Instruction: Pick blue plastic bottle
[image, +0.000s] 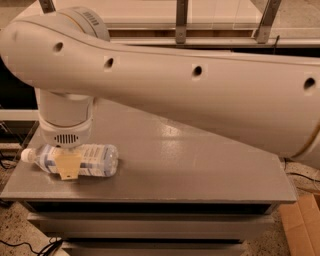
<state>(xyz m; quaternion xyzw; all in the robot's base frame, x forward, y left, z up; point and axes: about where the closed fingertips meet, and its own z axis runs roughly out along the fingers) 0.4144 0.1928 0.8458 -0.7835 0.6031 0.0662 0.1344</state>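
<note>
The blue plastic bottle (95, 160) lies on its side at the left end of the grey table (200, 170), with its white cap (26, 155) pointing left. It is clear, with a pale blue-and-white label. My gripper (67, 167) hangs down at a slight tilt from the white wrist (65, 125) and sits right over the bottle's middle. Its tan tip stands in front of the label and reaches down to the table top. The part of the gripper behind the bottle is hidden.
My big white arm link (200, 85) spans the upper view and hides the back of the table. A cardboard box (302, 225) stands on the floor at the lower right. Cables (30, 245) lie on the floor at the lower left. Metal posts (181, 20) rise behind.
</note>
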